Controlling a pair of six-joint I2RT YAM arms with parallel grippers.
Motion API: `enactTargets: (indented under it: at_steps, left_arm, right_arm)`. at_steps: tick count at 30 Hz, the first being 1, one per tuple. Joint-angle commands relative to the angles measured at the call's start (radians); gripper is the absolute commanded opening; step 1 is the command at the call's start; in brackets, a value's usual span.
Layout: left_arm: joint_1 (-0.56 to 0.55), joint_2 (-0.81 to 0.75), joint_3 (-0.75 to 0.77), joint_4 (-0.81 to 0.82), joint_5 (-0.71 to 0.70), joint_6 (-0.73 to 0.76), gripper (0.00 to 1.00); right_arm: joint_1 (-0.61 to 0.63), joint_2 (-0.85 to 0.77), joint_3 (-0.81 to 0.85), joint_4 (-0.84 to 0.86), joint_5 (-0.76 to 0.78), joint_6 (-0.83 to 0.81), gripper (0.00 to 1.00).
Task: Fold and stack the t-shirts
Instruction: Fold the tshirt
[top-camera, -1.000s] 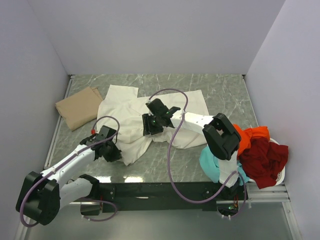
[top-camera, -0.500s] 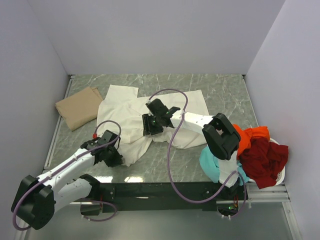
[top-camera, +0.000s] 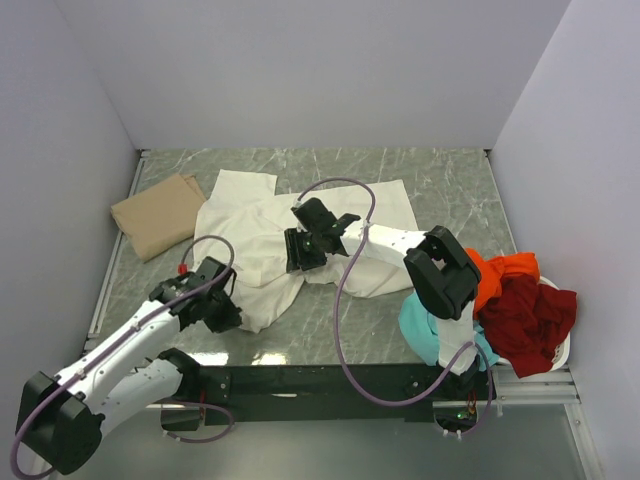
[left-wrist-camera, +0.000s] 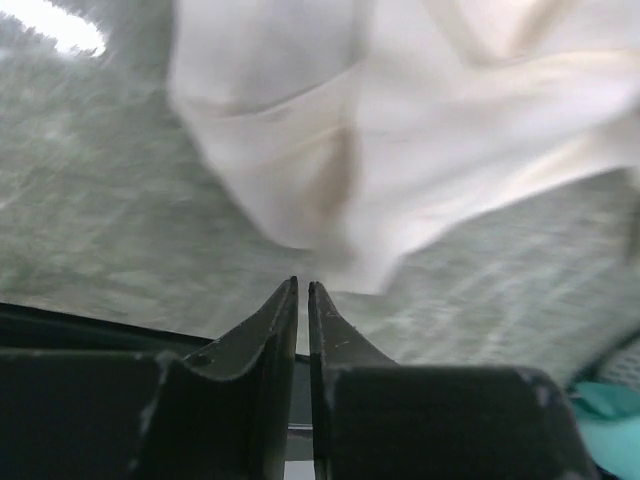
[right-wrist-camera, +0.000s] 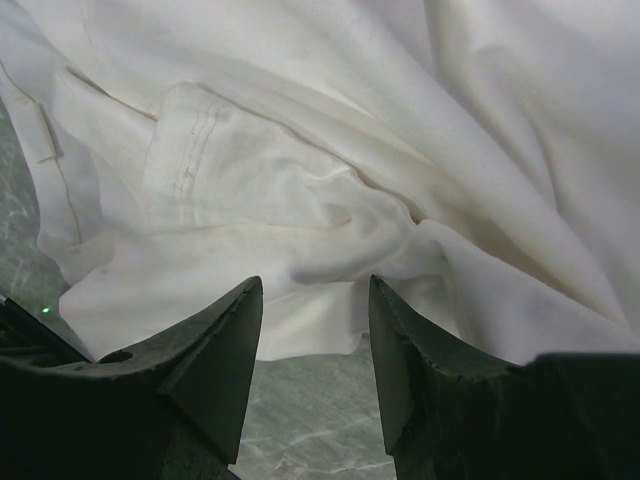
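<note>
A large cream-white t-shirt (top-camera: 260, 225) lies rumpled in the middle of the table; it also shows in the left wrist view (left-wrist-camera: 400, 150) and in the right wrist view (right-wrist-camera: 330, 150). My left gripper (top-camera: 222, 312) is shut and empty at the shirt's near-left corner, its tips (left-wrist-camera: 302, 287) just short of the hem. My right gripper (top-camera: 300, 255) is open over the shirt's bunched middle, its jaws (right-wrist-camera: 312, 285) astride a fold with nothing held. A folded tan t-shirt (top-camera: 158, 213) lies at the far left. Teal (top-camera: 425, 330), orange (top-camera: 505, 272) and dark red (top-camera: 525, 315) t-shirts are heaped at the right.
A white plastic basket (top-camera: 560, 350) holds the heap of coloured shirts at the table's near right corner. White walls close in the table on the left, back and right. A black rail (top-camera: 320, 380) runs along the near edge.
My left gripper has drawn back toward the near edge, off the white shirt's near-left corner. The right arm and the shirts have not moved.
</note>
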Motion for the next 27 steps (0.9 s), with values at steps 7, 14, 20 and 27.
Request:
enactTargets:
  at_steps: [7, 14, 20, 27]
  left_arm:
    - [0.082, 0.2, 0.258, 0.088, -0.108, 0.147, 0.15]
    - [0.218, 0.431, 0.23, 0.319, -0.049, 0.276, 0.11]
    - [0.284, 0.554, 0.16, 0.444, 0.024, 0.271, 0.08]
    - [0.404, 0.596, 0.169, 0.442, -0.005, 0.358, 0.07]
  right_arm:
    - [0.027, -0.106, 0.024, -0.016, 0.004, -0.011, 0.54]
    - [0.053, -0.046, -0.024, 0.043, -0.005, 0.0, 0.54]
    - [0.086, -0.015, -0.032, 0.039, -0.008, -0.001, 0.54]
    - [0.134, 0.024, -0.041, 0.03, -0.018, 0.006, 0.54]
